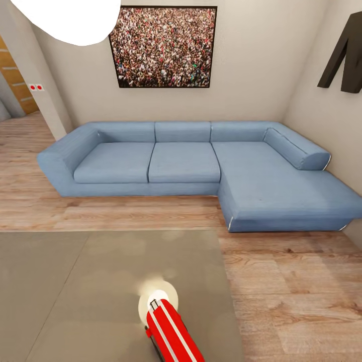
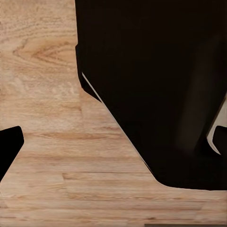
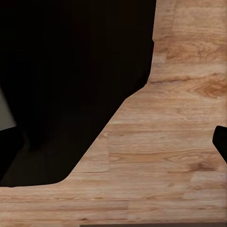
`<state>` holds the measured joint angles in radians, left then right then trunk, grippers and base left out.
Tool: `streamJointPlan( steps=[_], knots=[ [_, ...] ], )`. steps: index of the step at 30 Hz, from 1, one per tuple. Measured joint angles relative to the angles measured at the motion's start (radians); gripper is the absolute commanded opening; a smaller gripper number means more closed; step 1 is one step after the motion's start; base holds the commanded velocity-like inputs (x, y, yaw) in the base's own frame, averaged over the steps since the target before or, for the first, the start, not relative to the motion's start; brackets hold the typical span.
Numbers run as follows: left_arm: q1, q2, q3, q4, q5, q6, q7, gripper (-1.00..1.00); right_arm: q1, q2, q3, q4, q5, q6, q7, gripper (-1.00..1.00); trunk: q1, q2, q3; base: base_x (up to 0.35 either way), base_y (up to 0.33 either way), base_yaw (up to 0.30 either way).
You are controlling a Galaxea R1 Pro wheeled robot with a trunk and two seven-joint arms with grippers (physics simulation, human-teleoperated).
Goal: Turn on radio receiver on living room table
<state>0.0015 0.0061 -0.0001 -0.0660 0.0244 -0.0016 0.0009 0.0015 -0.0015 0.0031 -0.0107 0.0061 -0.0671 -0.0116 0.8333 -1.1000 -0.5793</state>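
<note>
The red radio receiver (image 1: 171,332) with white stripes lies on the grey table (image 1: 75,291) near its right edge, at the bottom of the head view and partly cut off there. A bright lamp reflection sits on the tabletop just beyond the radio's far end. In the left wrist view, my left gripper (image 2: 113,142) hangs over the wood floor beside the robot's dark body, with one fingertip (image 2: 9,146) at the picture's edge. My right gripper (image 3: 113,142) is likewise over the floor, with a fingertip (image 3: 220,142) at the edge. Both stand wide open and hold nothing.
A blue L-shaped sofa (image 1: 191,161) stands against the far wall beyond the table, its chaise reaching forward on the right. A crowd photo (image 1: 163,46) hangs above it, and a white pendant lamp (image 1: 70,17) hangs at top left. Wood floor (image 1: 291,291) lies right of the table.
</note>
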Motion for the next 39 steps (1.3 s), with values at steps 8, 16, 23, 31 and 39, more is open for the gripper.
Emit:
streamJointPlan(
  steps=[8,16,23,31,39],
  knots=[
    [0.0,0.0,0.001,0.0,0.0,-0.001,-0.002,1.0,0.0,0.001,-0.001,0.0,0.0,-0.001,0.0,1.0,0.0,0.0,0.0,0.0,0.0,0.0],
    [0.0,0.0,0.0,0.0,0.0,-0.001,-0.002,1.0,0.0,0.002,0.0,0.0,0.0,-0.002,-0.001,1.0,0.0,0.0,-0.006,0.0,0.0,-0.037],
    [0.0,0.0,0.001,0.0,0.0,-0.001,-0.002,1.0,0.0,0.002,0.0,0.0,0.0,-0.002,-0.001,1.0,0.0,0.0,-0.016,0.0,0.0,-0.073],
    [0.0,0.0,0.001,0.0,0.0,-0.001,-0.002,1.0,0.0,0.002,0.0,0.0,0.0,-0.002,-0.001,1.0,0.0,0.0,-0.029,0.0,0.0,-0.074],
    [0.0,0.0,0.001,0.0,0.0,-0.001,-0.002,1.0,0.0,0.002,0.0,0.0,0.0,-0.002,-0.001,1.0,0.0,0.0,-0.04,0.0,0.0,-0.053]
  ],
)
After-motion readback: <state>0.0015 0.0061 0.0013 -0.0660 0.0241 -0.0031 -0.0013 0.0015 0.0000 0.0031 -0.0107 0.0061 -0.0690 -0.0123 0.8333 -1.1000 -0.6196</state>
